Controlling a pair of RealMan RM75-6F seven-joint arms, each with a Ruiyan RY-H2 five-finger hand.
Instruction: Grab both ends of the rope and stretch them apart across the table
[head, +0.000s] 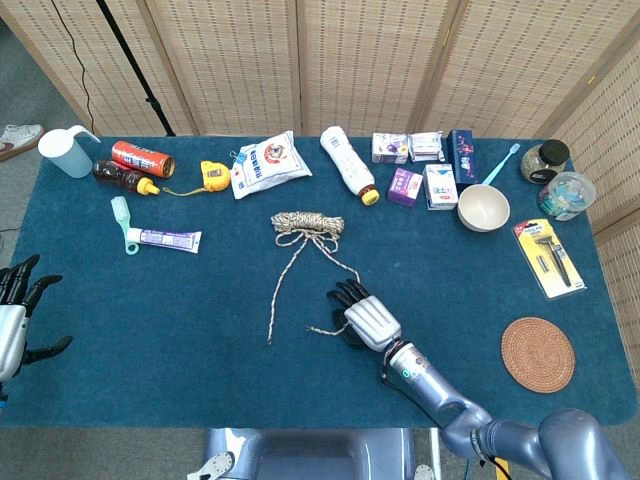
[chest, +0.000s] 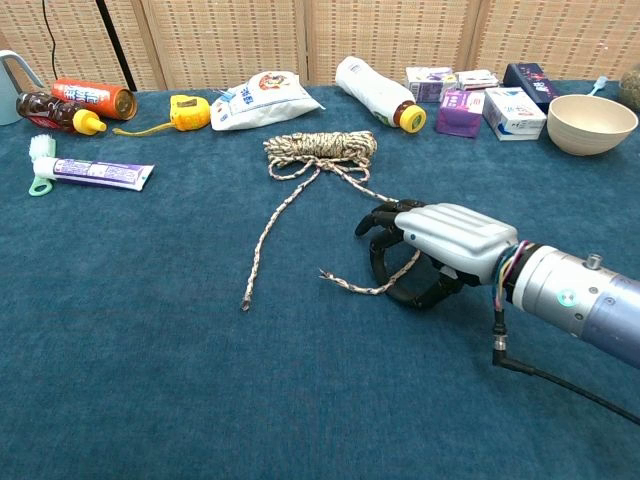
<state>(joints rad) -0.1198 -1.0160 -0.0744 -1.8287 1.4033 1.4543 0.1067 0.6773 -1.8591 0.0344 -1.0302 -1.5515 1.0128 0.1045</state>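
Observation:
The speckled rope has a coiled bundle (head: 308, 222) (chest: 320, 148) in the middle of the blue table (head: 180, 300). One loose end (head: 269, 340) (chest: 245, 304) lies free to the left. The other end (head: 312, 329) (chest: 325, 275) trails out from under my right hand (head: 366, 319) (chest: 440, 245). That hand arches over this strand, fingers (chest: 382, 240) pointing down at the cloth and thumb curled behind. The strand lies flat between them, not clamped. My left hand (head: 14, 312) hovers over the table's left edge with its fingers spread, holding nothing; the chest view does not show it.
Along the back stand a jug (head: 64, 150), bottles (head: 142, 158), a tape measure (head: 213, 175), a white pouch (head: 268, 164), a lying bottle (head: 347, 162) and small boxes (head: 425, 170). A toothpaste tube (head: 160, 238) lies left. A bowl (head: 483, 207), razor pack (head: 548, 258) and round mat (head: 537, 353) sit right.

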